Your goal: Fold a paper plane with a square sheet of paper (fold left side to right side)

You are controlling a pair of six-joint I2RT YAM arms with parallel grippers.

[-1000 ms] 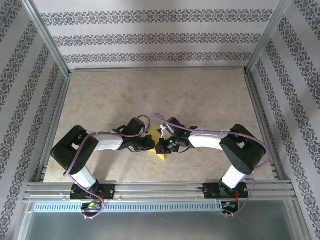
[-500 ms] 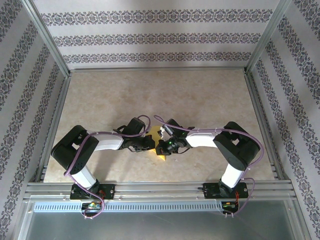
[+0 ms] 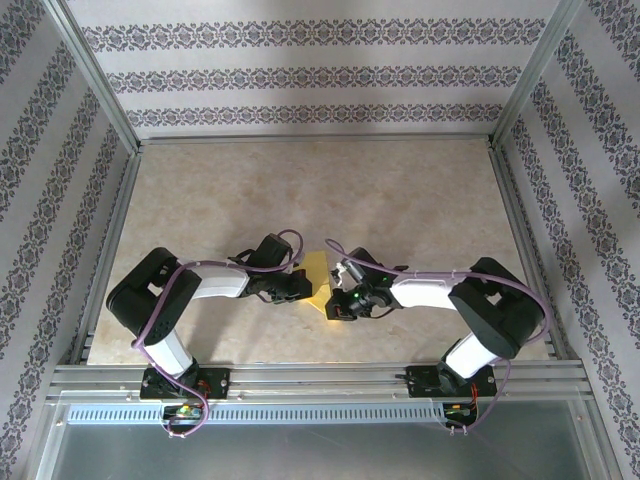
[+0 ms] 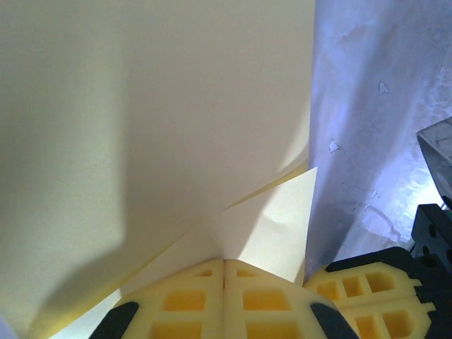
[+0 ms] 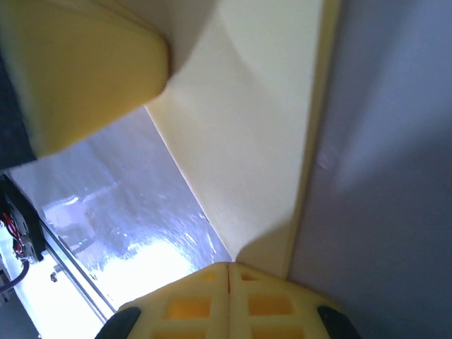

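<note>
The yellow sheet (image 3: 317, 272) stands between the 2 hands, long axis near-to-far. Left hand (image 4: 224, 270) and right hand (image 5: 229, 272) both press on it, fully closed.

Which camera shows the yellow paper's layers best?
Left wrist: the yellow paper is close, its overlapping layers distinct. Right wrist shows one plain strip; the top view, a small distant patch.

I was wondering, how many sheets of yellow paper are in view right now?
1: the yellow sheet, partly folded, between the two arms near the table's front edge; they could hide another.
</note>
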